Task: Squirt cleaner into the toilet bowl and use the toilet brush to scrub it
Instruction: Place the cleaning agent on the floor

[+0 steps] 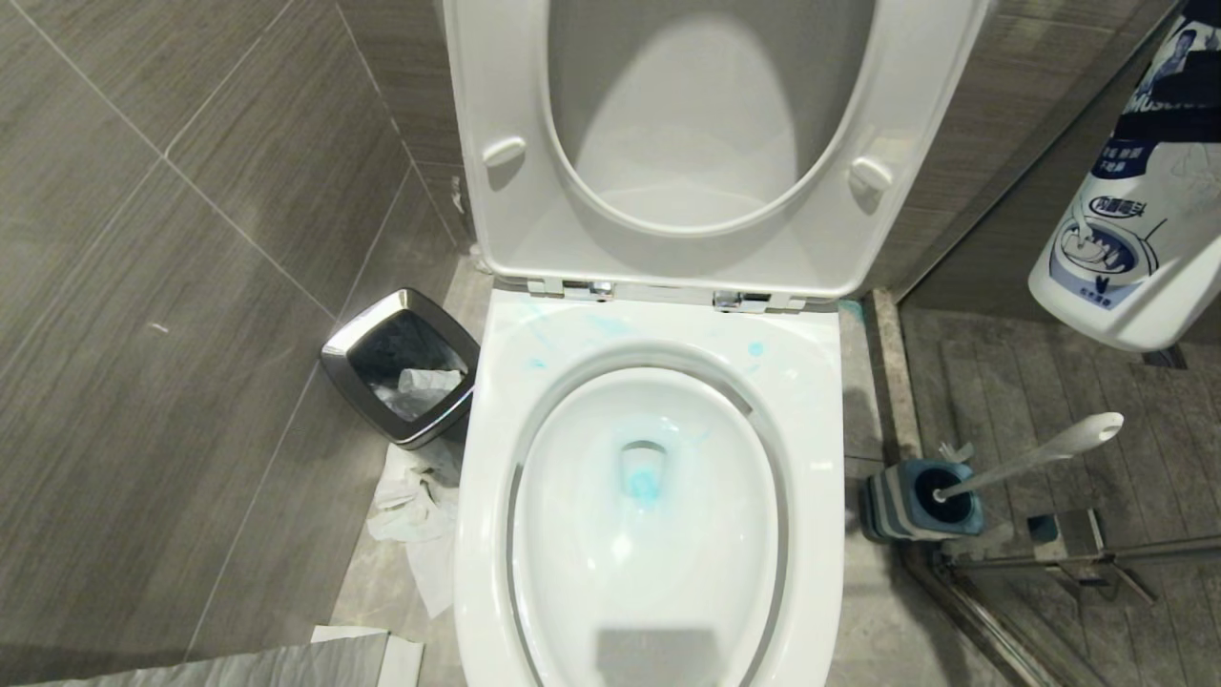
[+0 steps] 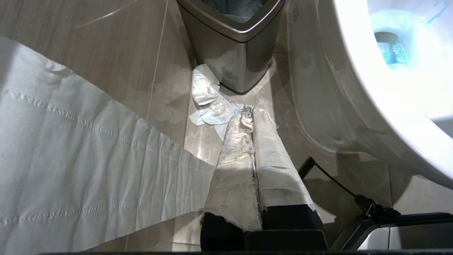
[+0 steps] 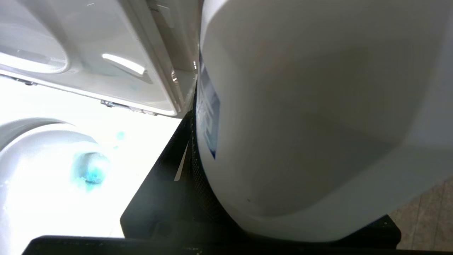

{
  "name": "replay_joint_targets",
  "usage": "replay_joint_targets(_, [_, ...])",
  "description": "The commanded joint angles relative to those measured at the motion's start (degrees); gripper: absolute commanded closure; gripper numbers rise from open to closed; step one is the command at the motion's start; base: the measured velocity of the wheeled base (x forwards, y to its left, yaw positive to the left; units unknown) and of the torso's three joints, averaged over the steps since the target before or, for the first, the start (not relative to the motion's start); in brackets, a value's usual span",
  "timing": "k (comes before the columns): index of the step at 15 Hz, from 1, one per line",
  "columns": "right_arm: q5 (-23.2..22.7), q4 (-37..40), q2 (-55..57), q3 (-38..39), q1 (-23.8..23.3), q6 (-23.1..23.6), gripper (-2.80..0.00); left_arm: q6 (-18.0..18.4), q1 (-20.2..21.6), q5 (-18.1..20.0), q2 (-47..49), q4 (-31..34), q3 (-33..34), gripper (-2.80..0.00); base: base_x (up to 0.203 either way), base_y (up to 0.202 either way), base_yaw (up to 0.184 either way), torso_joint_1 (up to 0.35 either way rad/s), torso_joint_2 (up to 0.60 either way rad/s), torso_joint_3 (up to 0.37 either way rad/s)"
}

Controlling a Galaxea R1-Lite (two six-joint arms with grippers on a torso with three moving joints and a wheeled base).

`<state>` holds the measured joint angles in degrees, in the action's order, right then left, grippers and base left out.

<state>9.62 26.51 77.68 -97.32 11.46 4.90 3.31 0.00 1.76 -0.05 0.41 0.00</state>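
A white toilet bowl point(image 1: 820, 458) fills the middle of the head view, its seat and lid point(image 1: 506, 219) raised upright against grey wall tiles point(image 1: 143, 239). Pale blue cleaner point(image 1: 641, 487) tints the water at the drain and smears the back of the rim.

A large white cleaner bottle point(image 1: 1135, 219) with a blue printed label hangs in the air, off to the bowl's right side and well above the floor. The right claw point(image 3: 198, 166) pinches this bottle; in its wrist view one black finger point(image 3: 159, 198) presses the bottle's side, and the bowl lies off to the claw's far side, clear of it.

Below the held bottle, on the floor, the toilet brush point(image 1: 1040, 456) stands in its blue-and-grey holder point(image 1: 916, 501), white handle leaning away from the bowl, well apart from the right claw.

The left claw point(image 2: 252, 117), wrapped in white paper, has its fingers pressed together. It points down at the floor beside the bowl's outer wall. Just beyond its tips lie crumpled tissues point(image 2: 208, 102) and a chrome-rimmed bin point(image 2: 231, 46). A wide paper strip point(image 2: 88, 159) stretches alongside it.
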Motion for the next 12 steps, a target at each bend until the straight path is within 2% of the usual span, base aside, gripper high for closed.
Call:
replay_joint_targets(1, [0.1,0.1,0.0,0.3,-0.1,0.0,0.00,0.0,0.0,0.0,0.0,0.0,0.1,0.00,0.000,0.000,0.000,0.000,0.00,0.000])
replay_joint_targets(3, [0.7,0.1,-0.7,2.1,-0.2,-0.1,0.00,0.0,0.0,0.0,0.0,0.0,0.1,0.00,0.000,0.000,0.000,0.000,0.00,0.000])
replay_joint_targets(4, [2.8,-0.2,-1.0,3.2,-0.5,0.0,0.00,0.0,0.0,0.0,0.0,0.0,0.1,0.00,0.000,0.000,0.000,0.000,0.00,0.000])
replay_joint_targets(6, [5.1,-5.7,-1.1,7.0,-0.7,-0.4,0.00,0.0,0.0,0.0,0.0,0.0,0.1,0.00,0.000,0.000,0.000,0.000,0.00,0.000])
replay_joint_targets(8, [5.3,-16.8,-0.4,13.6,-1.5,-1.9,0.00,-0.1,0.0,0.0,0.0,0.0,0.1,0.00,0.000,0.000,0.000,0.000,0.00,0.000])
replay_joint_targets(12, [5.6,-45.2,3.2,29.0,-3.7,-4.1,0.00,-0.1,0.0,0.0,0.0,0.0,0.1,0.00,0.000,0.000,0.000,0.000,0.00,0.000])
